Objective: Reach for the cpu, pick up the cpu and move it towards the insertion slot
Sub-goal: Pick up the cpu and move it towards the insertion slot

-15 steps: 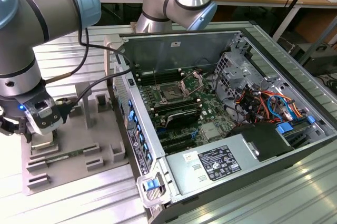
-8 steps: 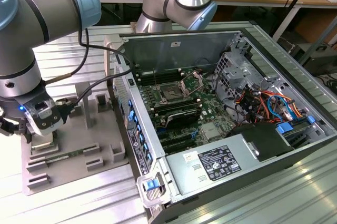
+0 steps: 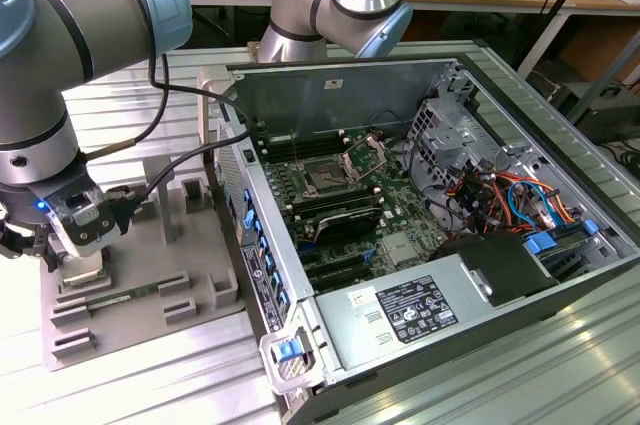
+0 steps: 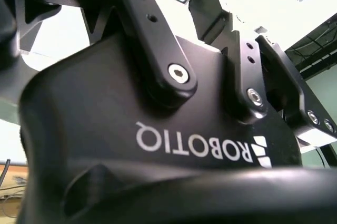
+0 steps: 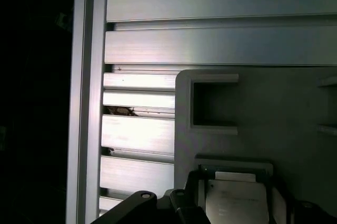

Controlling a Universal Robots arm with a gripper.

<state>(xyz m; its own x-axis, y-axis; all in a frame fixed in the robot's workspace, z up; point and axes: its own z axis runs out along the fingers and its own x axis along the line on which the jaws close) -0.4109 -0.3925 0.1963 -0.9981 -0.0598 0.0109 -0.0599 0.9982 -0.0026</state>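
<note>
In the first wrist view the cpu (image 5: 237, 203), a flat square chip with a pale silver top, lies in a raised holder on the grey fixture plate (image 5: 284, 108). Dark parts of my gripper (image 5: 235, 211) stand close on both sides of it. The exterior view shows the gripper (image 3: 82, 257) low over the same grey plate (image 3: 190, 245), at that view's left, outside the computer case. The insertion slot (image 3: 324, 177), a dark square socket with its silver bracket lifted behind it, sits on the motherboard inside the open case. The second wrist view shows the gripper's black body (image 4: 158, 145) from close up.
The open computer case (image 3: 480, 75) lies on the ribbed aluminium table (image 3: 130, 385), its side wall (image 3: 255, 235) standing between the fixture plate and the motherboard. A green memory stick (image 3: 125, 295) rests on the plate. Cables and a drive cage crowd the case at the exterior view's right.
</note>
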